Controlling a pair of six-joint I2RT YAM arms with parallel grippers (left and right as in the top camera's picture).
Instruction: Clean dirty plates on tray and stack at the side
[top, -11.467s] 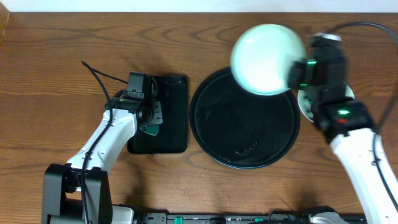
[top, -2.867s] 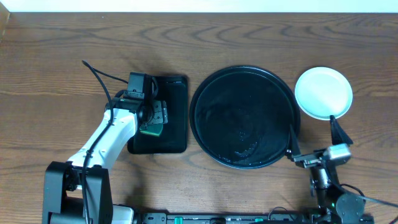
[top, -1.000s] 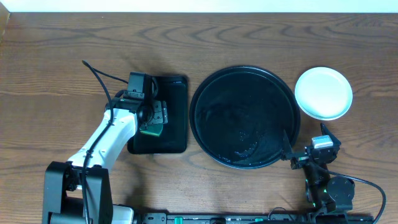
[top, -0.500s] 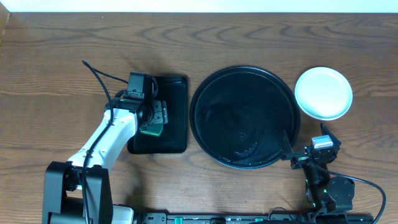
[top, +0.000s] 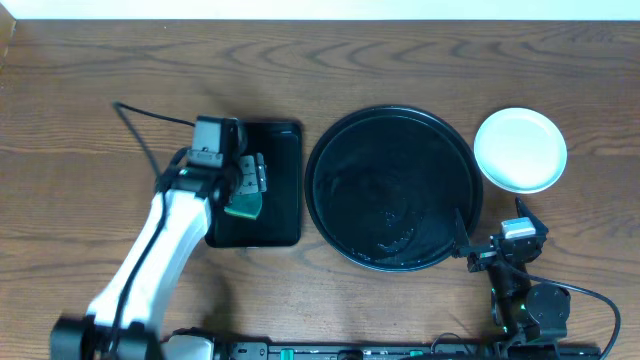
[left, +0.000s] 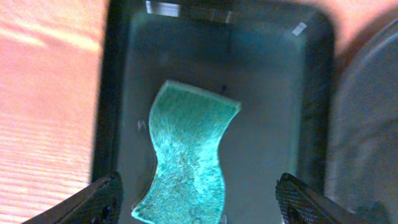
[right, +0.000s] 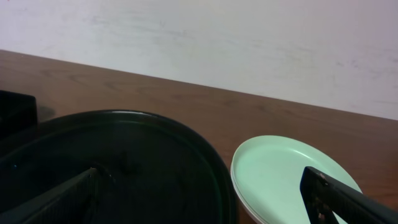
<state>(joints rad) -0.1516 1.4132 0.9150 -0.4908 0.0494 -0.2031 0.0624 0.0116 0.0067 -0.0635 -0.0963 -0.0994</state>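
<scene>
The plates (top: 520, 150) lie stacked on the table to the right of the round black tray (top: 393, 188). In the right wrist view the top plate (right: 292, 180) is pale mint, with another rim under it. No plate lies on the tray (right: 124, 168). My right gripper (top: 490, 222) is pulled back low at the front right, open and holding nothing (right: 202, 208). My left gripper (top: 250, 180) hangs open over a teal sponge (left: 186, 152) and does not touch it.
The sponge (top: 243, 205) lies on a small rectangular black tray (top: 285, 215) left of the round one. A black cable (top: 150, 115) trails from the left wrist across the table. Bare wood surrounds both trays.
My left arm has swung, its wrist shifting slightly left; the sponge stays on the small tray. The right arm and the plates have not moved in the last second.
</scene>
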